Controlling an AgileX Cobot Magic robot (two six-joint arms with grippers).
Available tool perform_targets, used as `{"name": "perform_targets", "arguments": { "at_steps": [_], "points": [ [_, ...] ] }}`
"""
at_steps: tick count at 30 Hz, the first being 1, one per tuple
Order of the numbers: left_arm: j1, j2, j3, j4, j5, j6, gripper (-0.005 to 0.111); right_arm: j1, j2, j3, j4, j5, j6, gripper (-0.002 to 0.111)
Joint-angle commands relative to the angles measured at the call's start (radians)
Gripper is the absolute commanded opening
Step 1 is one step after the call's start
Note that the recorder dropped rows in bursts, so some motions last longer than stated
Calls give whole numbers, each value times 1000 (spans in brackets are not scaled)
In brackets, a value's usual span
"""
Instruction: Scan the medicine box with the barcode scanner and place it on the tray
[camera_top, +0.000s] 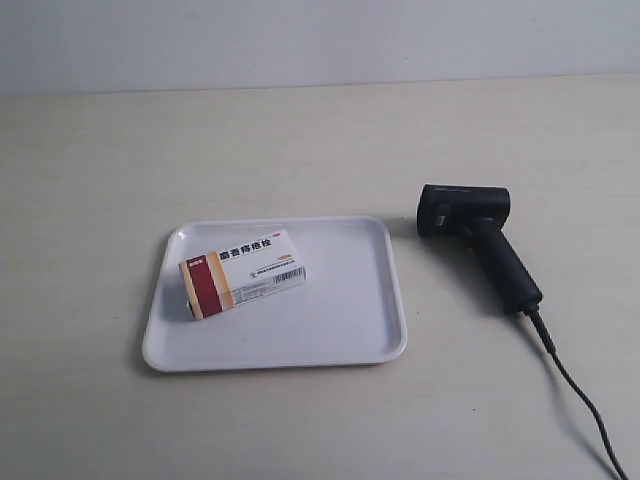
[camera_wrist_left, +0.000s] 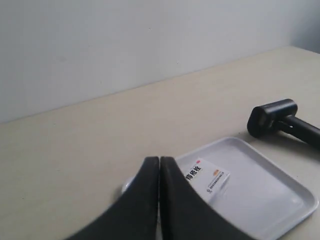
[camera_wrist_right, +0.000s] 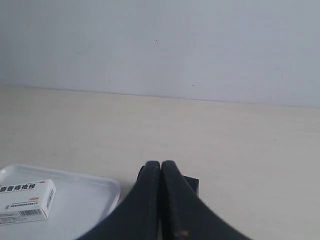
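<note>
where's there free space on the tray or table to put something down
The tray is bare on its half toward the barcode scanner, beside the medicine box. The table is bare behind the tray up to the wall, and in front of the tray. It is tighter in the strip between tray and scanner, and where the cable trails off.

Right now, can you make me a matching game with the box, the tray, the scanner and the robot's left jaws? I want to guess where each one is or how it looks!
Things:
1. box
2. tray
3. scanner
4. left gripper

Clues:
A. black, lying on the table beside the tray
B. jaws pressed together, holding nothing
C. white, flat on the table
D. lying inside the tray

Pairs: 1-D, 2-C, 3-A, 4-B
</note>
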Motion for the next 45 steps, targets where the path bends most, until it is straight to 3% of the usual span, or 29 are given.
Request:
{"name": "perform_targets", "arguments": {
  "at_steps": [1, 5, 7, 14, 18, 22, 23, 25, 27, 29, 30, 37, 45],
  "points": [
    [1, -91, 36, -12, -41, -4, 3, 2, -8, 5, -1, 2, -1, 0],
    [1, -124, 37, 1, -31, 34, 3, 2, -8, 5, -1, 2, -1, 0],
    [6, -156, 47, 3, 47, 55, 3, 2, -8, 5, -1, 2, -1, 0],
    [180, -358, 132, 5, 170, 51, 3, 2, -7, 5, -1, 0, -1, 0],
    [223, -404, 140, 8, 168, 51, 3, 2, -7, 5, -1, 0, -1, 0],
    [220, -408, 144, -17, 169, 84, 3, 2, -7, 5, -1, 0, -3, 0],
    [220, -408, 148, -107, 176, 169, 3, 2, -7, 5, -1, 0, -3, 0],
    [220, -408, 158, -432, 196, 484, 3, 2, -7, 5, -1, 0, -3, 0],
    [220, -408, 166, -890, 201, 950, 3, 2, -7, 5, -1, 0, -3, 0],
    [220, -408, 166, -1240, 214, 1290, 3, 2, -7, 5, -1, 0, -1, 0],
    [220, -408, 166, -1319, 239, 1368, 3, 2, -7, 5, -1, 0, -1, 0],
    [220, -460, 166, -1417, 394, 1412, 3, 2, -7, 5, -1, 0, -3, 0],
    [220, -460, 166, -1437, 429, 1446, 3, 2, -7, 5, -1, 0, -1, 0]
  ]
}}
